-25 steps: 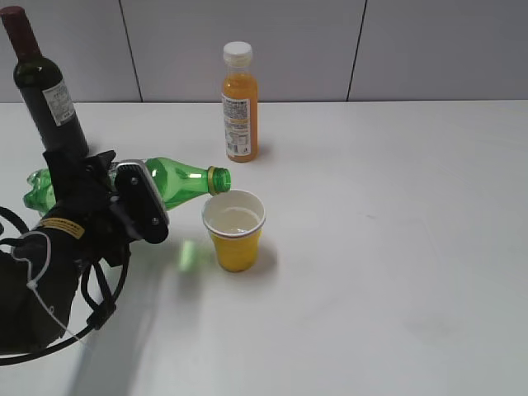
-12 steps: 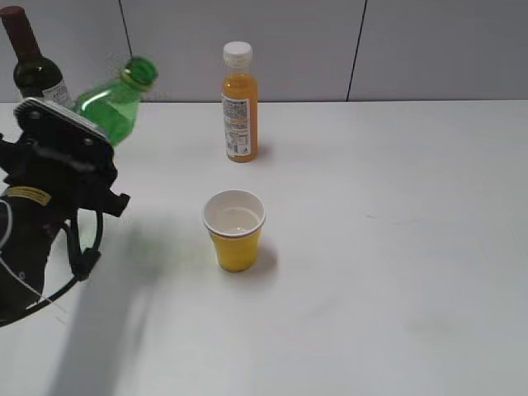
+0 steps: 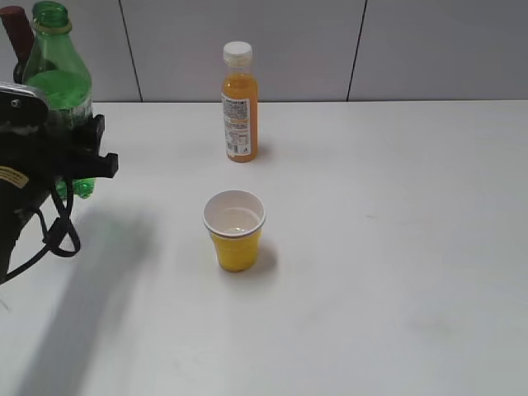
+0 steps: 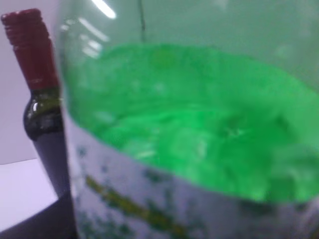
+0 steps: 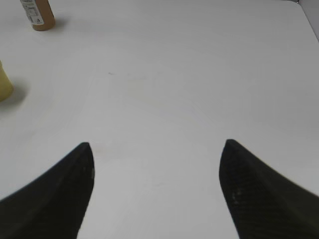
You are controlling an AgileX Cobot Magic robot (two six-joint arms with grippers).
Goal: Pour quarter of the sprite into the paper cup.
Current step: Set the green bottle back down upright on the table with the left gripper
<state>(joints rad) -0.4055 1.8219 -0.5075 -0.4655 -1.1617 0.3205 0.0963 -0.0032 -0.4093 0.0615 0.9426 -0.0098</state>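
Observation:
The green sprite bottle (image 3: pixel 54 82) stands upright at the far left, capless neck up, held in my left gripper (image 3: pixel 66 157), which is shut on its body. In the left wrist view the sprite bottle (image 4: pixel 199 129) fills the frame, with its label band at the bottom. The yellow paper cup (image 3: pixel 235 231) stands on the table to the right of the bottle, apart from it, with a little clear liquid inside. Its edge shows in the right wrist view (image 5: pixel 4 82). My right gripper (image 5: pixel 157 149) is open and empty over bare table.
A dark wine bottle (image 3: pixel 16 33) stands just behind the sprite bottle and shows in the left wrist view (image 4: pixel 42 104). An orange juice bottle (image 3: pixel 239 103) with a white cap stands behind the cup. A grey wall runs along the table's far edge.
My left gripper has swung the sprite bottle from lying tipped over the cup back to upright and moved it left, away from the cup. The cup has not moved.

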